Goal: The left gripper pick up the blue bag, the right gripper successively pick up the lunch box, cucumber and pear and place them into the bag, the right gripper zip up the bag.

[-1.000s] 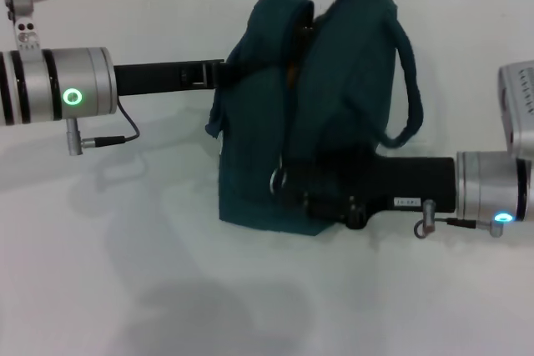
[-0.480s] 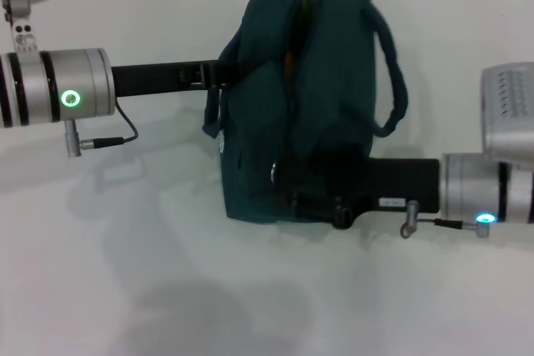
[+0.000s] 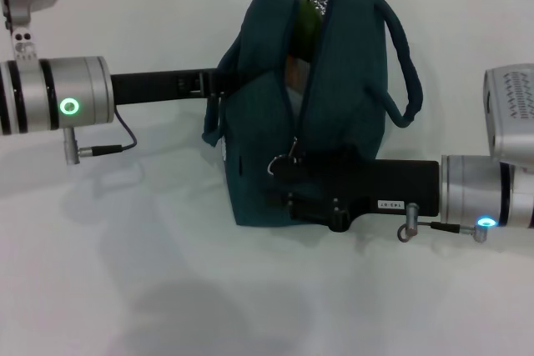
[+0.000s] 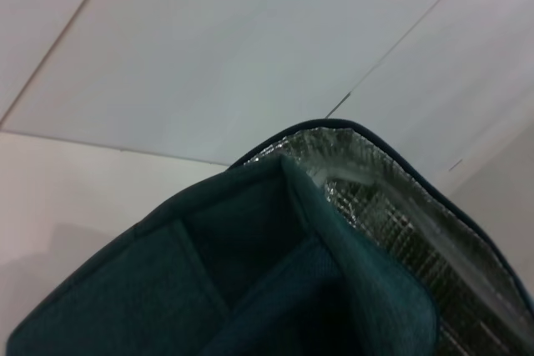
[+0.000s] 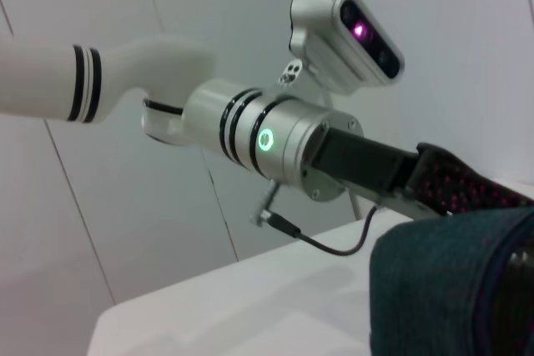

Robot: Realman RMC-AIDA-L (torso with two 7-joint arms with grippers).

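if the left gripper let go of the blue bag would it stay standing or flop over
Probably sag. The blue bag is soft fabric; its walls crease and its handle droops in the head view. The left gripper seems to hold it up at its side. The load showing through the open zip may steady its base, so a slump looks likelier than a full tip.

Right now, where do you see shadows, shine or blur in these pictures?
Head view: soft grey shadows lie on the white table under the blue bag; a green ring glows on the left arm. Left wrist view: the bag's silver lining glints. Right wrist view: the near bag fabric looks blurred, and a purple light shines in the camera housing.
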